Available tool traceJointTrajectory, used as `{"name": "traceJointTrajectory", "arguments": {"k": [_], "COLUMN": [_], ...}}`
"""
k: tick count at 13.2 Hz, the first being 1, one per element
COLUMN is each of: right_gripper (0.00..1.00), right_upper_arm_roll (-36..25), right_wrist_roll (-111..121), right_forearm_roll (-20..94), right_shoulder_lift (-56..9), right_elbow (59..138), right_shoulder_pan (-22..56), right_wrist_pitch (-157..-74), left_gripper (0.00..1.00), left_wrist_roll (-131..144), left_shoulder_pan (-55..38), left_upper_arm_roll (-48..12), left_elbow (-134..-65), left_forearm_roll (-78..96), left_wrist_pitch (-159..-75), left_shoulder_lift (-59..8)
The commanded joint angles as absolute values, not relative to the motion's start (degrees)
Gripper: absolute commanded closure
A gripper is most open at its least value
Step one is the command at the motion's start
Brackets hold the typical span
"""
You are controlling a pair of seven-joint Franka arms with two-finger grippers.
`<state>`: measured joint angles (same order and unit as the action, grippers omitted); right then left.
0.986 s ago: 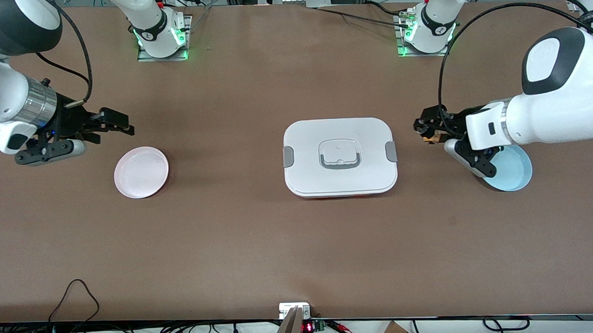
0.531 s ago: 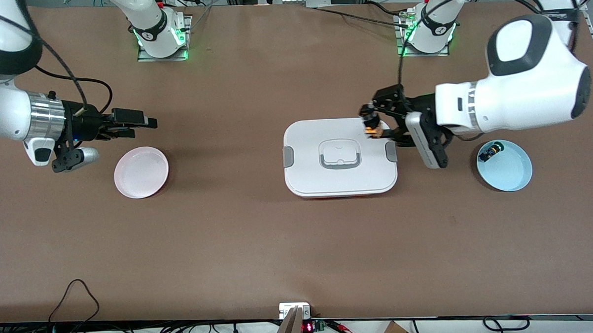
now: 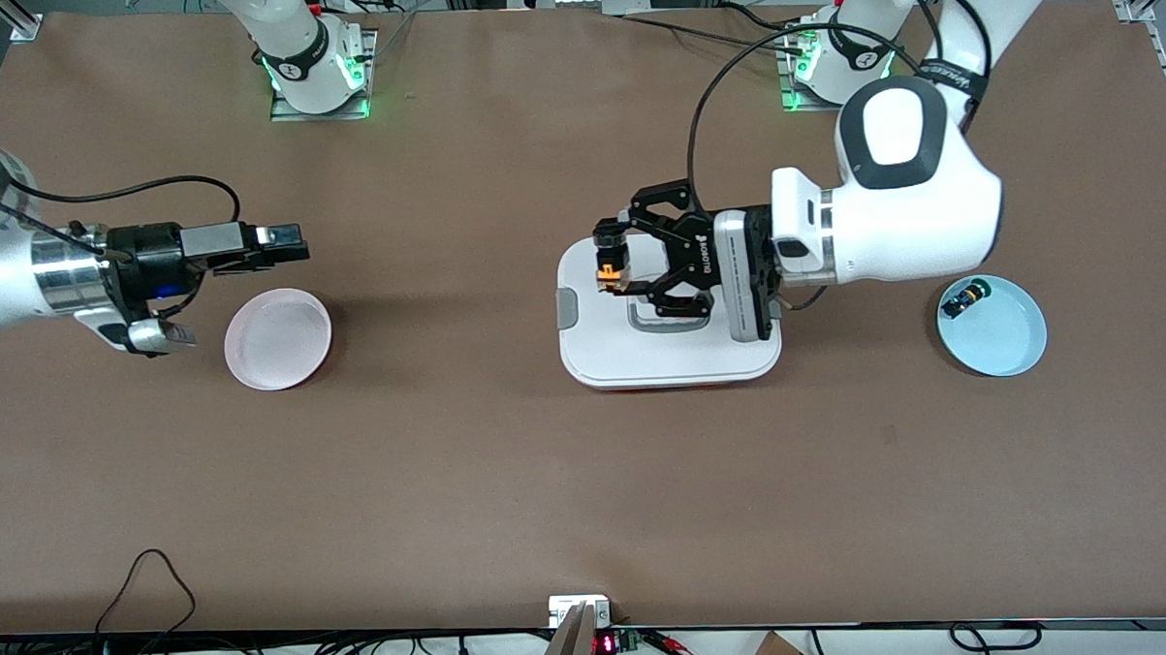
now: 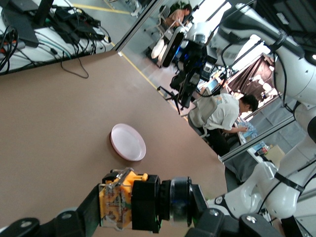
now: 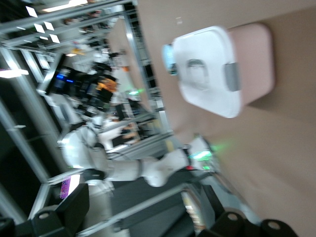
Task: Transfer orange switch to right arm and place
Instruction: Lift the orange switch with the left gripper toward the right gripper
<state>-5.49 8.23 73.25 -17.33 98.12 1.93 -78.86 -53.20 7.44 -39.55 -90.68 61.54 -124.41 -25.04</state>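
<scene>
My left gripper is shut on the orange switch and holds it in the air over the white lidded container, at the end toward the right arm. In the left wrist view the switch lies sideways between the jaws, tan-orange block on one side and black body on the other. My right gripper is open and empty, level above the table beside the pink plate, pointing toward the container. The pink plate also shows in the left wrist view.
A light blue plate at the left arm's end holds a small black switch with a green cap. The white container also shows in the right wrist view. Cables lie along the table edge nearest the front camera.
My left gripper has carried the orange switch from beside the blue plate to over the container, uncovering the green-capped switch. My right gripper has levelled out and moved slightly toward the middle.
</scene>
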Motion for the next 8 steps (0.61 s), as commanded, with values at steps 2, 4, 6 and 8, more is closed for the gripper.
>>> {"name": "traceJointTrajectory", "arguments": {"k": [2, 4, 6, 8], "right_gripper": [0.0, 0.0, 0.0, 0.0], "right_upper_arm_roll": [-5.27, -5.27, -5.27, -5.19], "right_wrist_roll": [1.0, -3.58, -7.11, -7.47], "right_forearm_roll": [79.54, 81.29, 85.58, 88.32], "right_shoulder_lift": [-15.91, -15.73, -15.38, -15.38], "right_elbow": [102.92, 103.36, 105.72, 107.83], "right_shoulder_pan": [3.16, 4.12, 5.53, 6.76], "right_wrist_pitch": [-79.89, -81.12, -81.3, -82.26], "left_gripper": [0.91, 0.91, 0.91, 0.97], "left_wrist_roll": [-55.99, -56.07, -56.07, -56.77], "left_shoulder_pan": [6.07, 5.89, 5.71, 5.19], "left_upper_arm_roll": [-39.9, -39.9, -39.9, -39.9], "left_elbow": [-92.63, -92.81, -92.81, -92.72], "left_forearm_roll": [65.91, 66.01, 66.09, 66.79], "left_wrist_pitch": [-126.65, -127.18, -127.27, -127.88], "left_shoulder_lift": [-24.08, -23.99, -23.99, -24.08]}}
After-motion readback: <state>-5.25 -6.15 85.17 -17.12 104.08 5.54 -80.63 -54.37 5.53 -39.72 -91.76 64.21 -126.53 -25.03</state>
